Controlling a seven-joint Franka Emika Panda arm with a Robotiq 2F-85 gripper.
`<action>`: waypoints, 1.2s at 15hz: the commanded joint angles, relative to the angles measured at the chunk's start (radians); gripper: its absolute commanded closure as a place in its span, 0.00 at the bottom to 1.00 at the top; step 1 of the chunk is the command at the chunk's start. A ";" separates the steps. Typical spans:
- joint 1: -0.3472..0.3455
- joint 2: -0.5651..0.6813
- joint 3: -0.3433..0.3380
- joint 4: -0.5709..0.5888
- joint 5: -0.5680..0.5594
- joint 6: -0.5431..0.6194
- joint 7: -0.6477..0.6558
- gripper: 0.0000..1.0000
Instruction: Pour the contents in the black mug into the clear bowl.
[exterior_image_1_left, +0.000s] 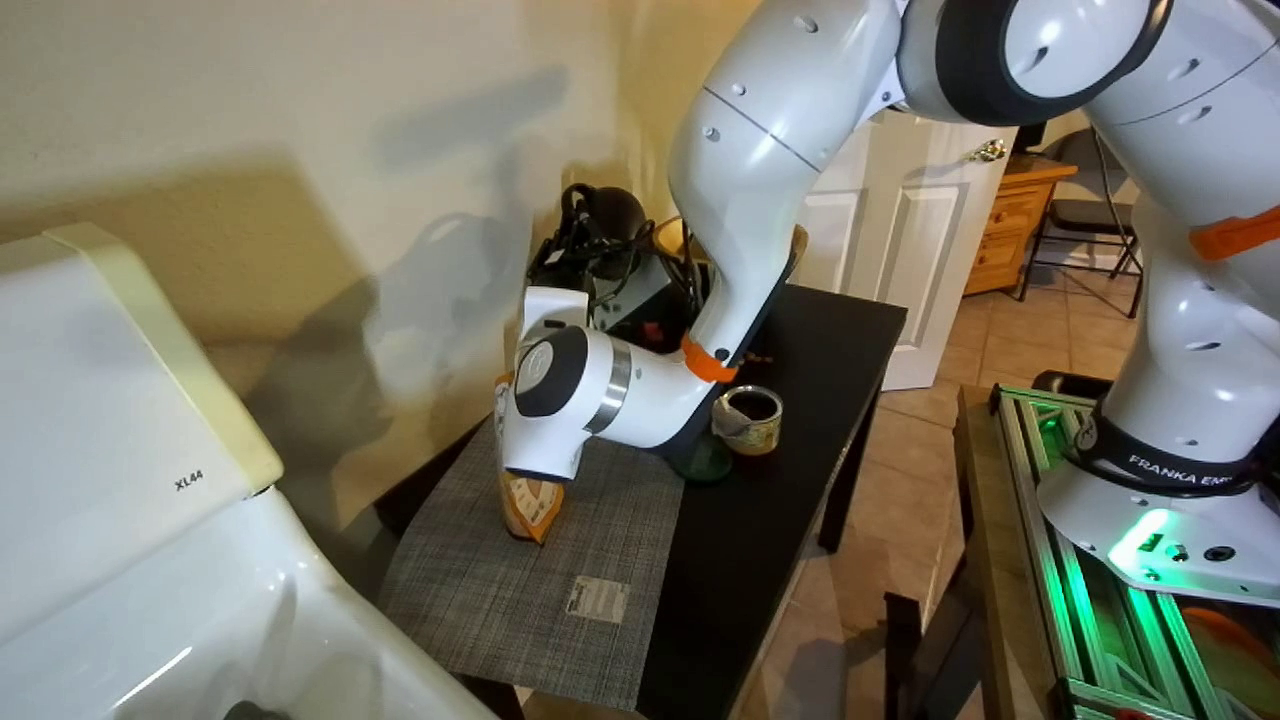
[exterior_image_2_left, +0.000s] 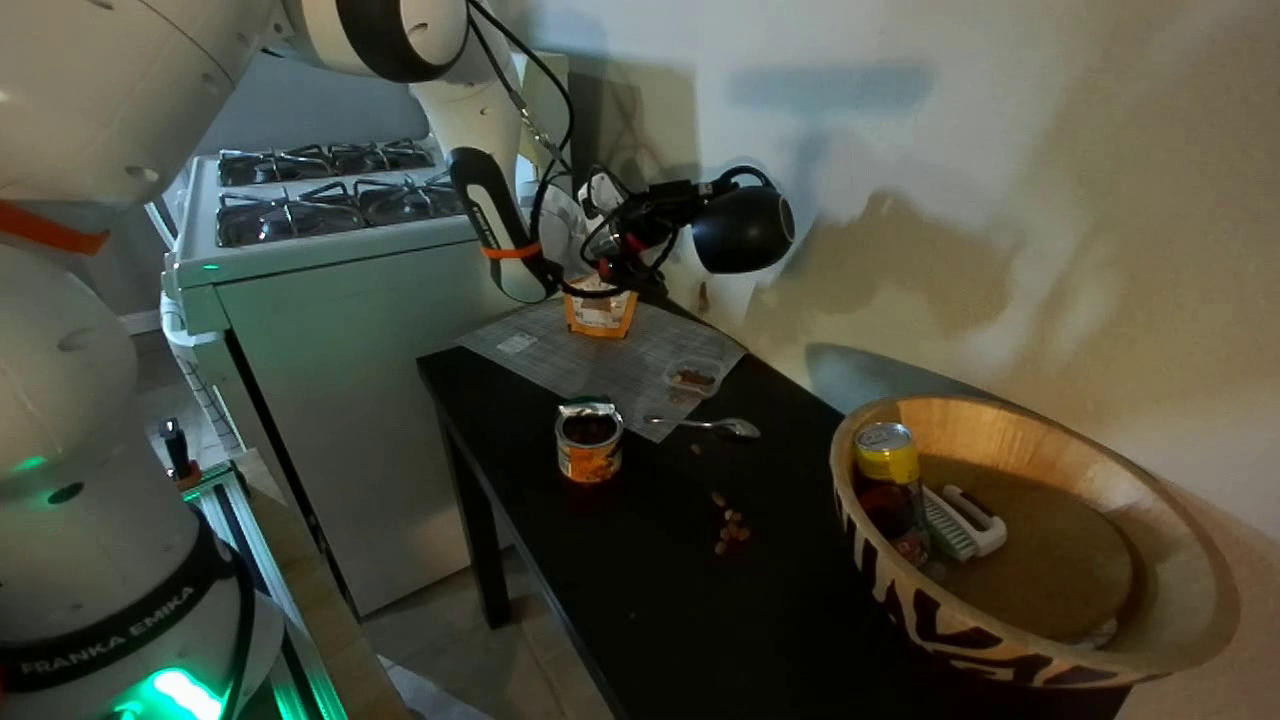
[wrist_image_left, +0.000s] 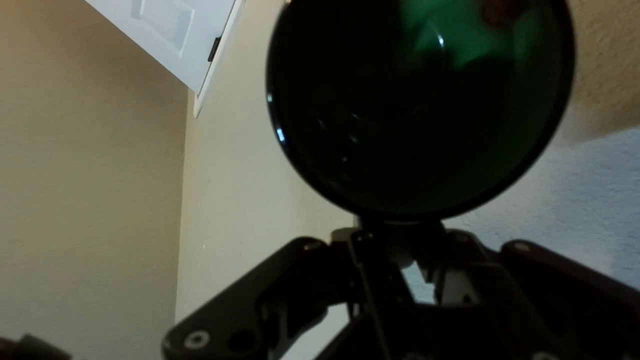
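The black mug (exterior_image_2_left: 743, 232) hangs high above the table, held at its handle side by my gripper (exterior_image_2_left: 692, 203). It also shows in the other exterior view (exterior_image_1_left: 618, 218). In the wrist view the mug (wrist_image_left: 420, 115) fills the top, its round opening facing the camera. Its inside is too dark to show any contents. The gripper (wrist_image_left: 400, 250) is closed around the part just below the rim. The clear bowl (exterior_image_2_left: 712, 368) sits low on the grey placemat, below the mug and gripper, with brown pieces in it. The arm hides the bowl in an exterior view.
An orange-and-white bag (exterior_image_2_left: 600, 312) stands on the placemat (exterior_image_2_left: 560, 345). An opened tin (exterior_image_2_left: 590, 462), a spoon (exterior_image_2_left: 715, 425) and loose brown pieces (exterior_image_2_left: 733, 530) lie nearby. A large striped bowl (exterior_image_2_left: 1010, 635) holds a can and a brush. A wall runs along the table's back.
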 joint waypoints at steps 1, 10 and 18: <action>-0.031 -0.025 0.030 0.005 0.021 -0.025 0.023 0.95; -0.177 -0.247 0.118 -0.086 0.456 0.114 0.282 0.95; -0.246 -0.460 0.076 -0.235 0.900 0.345 0.455 0.95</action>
